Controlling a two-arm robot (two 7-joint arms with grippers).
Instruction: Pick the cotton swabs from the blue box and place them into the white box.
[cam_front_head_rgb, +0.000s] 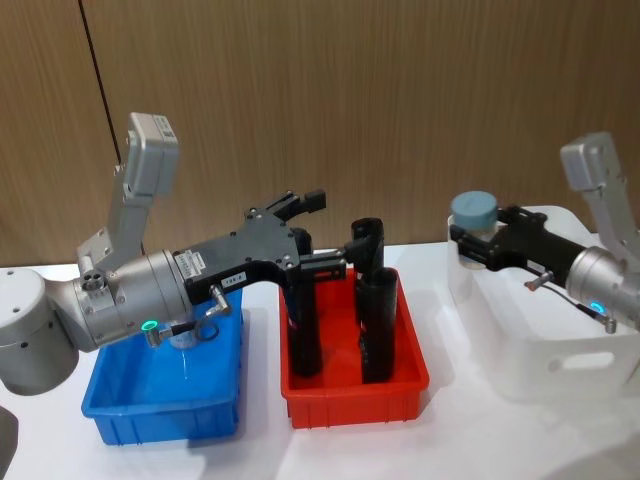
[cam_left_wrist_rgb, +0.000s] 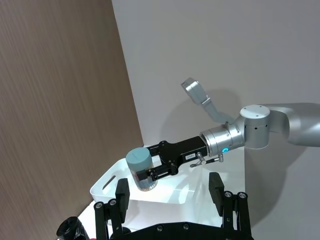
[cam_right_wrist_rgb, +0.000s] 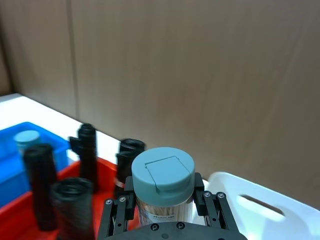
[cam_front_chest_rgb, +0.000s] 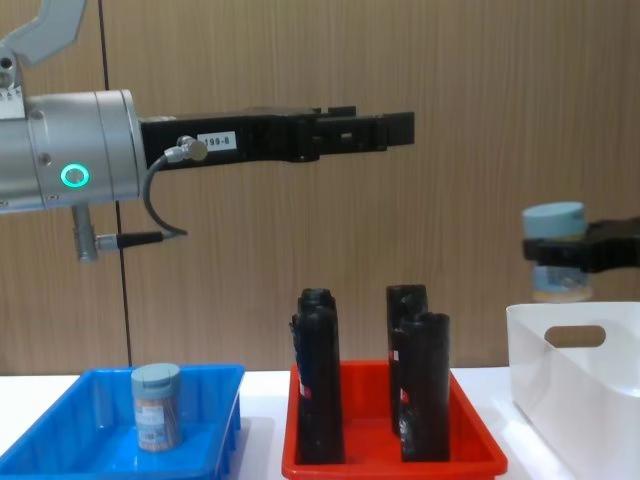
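The left arm (cam_front_head_rgb: 130, 290) looms nearest, stretched out above the blue box (cam_front_head_rgb: 160, 410) and the red tray (cam_front_head_rgb: 350, 400). Its left gripper (cam_front_head_rgb: 325, 232) hangs wide open and empty over the tray's black bottles (cam_front_head_rgb: 375, 300), high enough to clear them and seemingly idle. The white box (cam_front_head_rgb: 540, 350) stands at the right edge of the desk (cam_front_head_rgb: 450, 440), the red tray sits mid-desk, and the blue box lies toward the left edge. The right gripper (cam_front_head_rgb: 468, 248) is clamped round a jar of cotton swabs (cam_front_head_rgb: 473, 212), held upright above the white box's left side. I judge it is placed there to lower the jar and release it inside. A second jar (cam_front_chest_rgb: 156, 405) stands upright in the blue box, likely the next to fetch.
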